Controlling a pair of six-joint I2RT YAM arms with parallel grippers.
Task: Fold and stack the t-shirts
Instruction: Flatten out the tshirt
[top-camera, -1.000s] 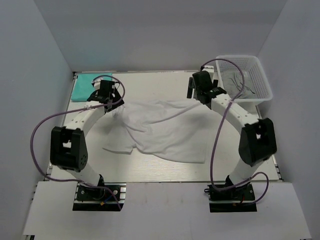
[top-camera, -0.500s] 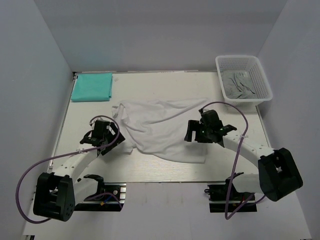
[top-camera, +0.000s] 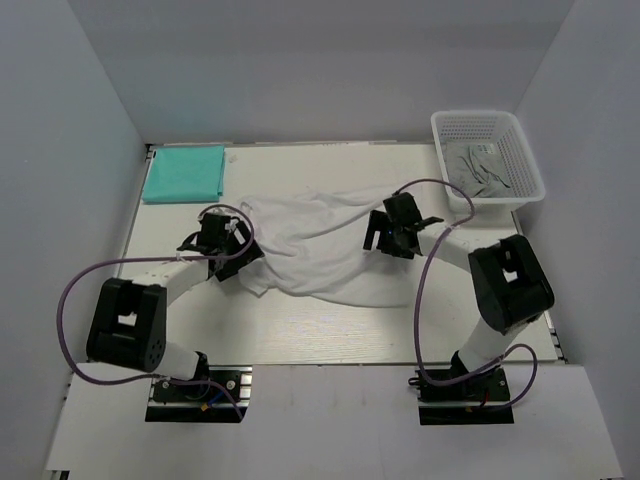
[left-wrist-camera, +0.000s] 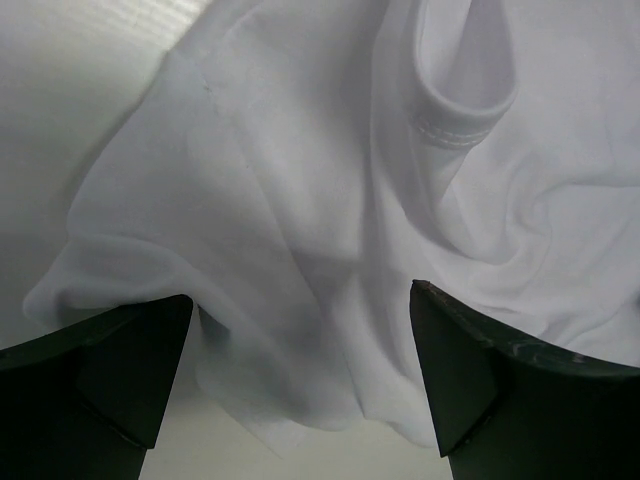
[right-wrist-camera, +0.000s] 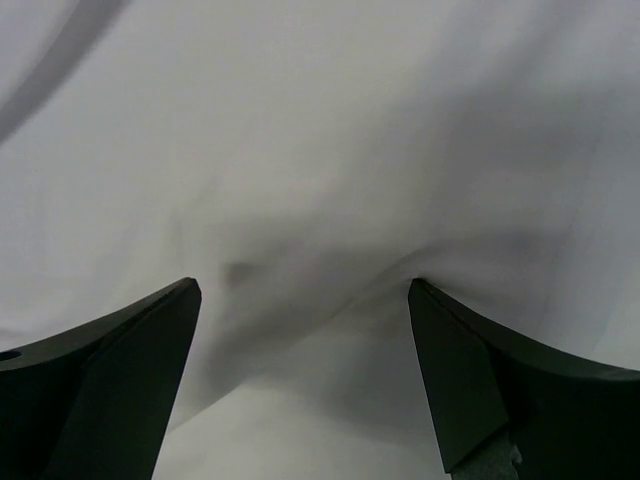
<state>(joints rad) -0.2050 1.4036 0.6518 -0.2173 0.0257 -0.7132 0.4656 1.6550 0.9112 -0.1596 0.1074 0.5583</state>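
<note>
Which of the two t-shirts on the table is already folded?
The teal t-shirt in the far left corner: a neat flat rectangle, while the white t-shirt lies spread out and rumpled.

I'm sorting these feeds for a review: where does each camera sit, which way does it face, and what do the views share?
Top external: fixed above and behind the bases, facing down on the table; both arms show, plus the white t-shirt, teal t-shirt and basket.
Left wrist: on the left arm, facing down past the open left gripper at the white t-shirt's collar; only its fingers show.
Right wrist: on the right arm, close over white cloth; only the open right gripper fingers show.
Shared: all three see the white t-shirt.
</note>
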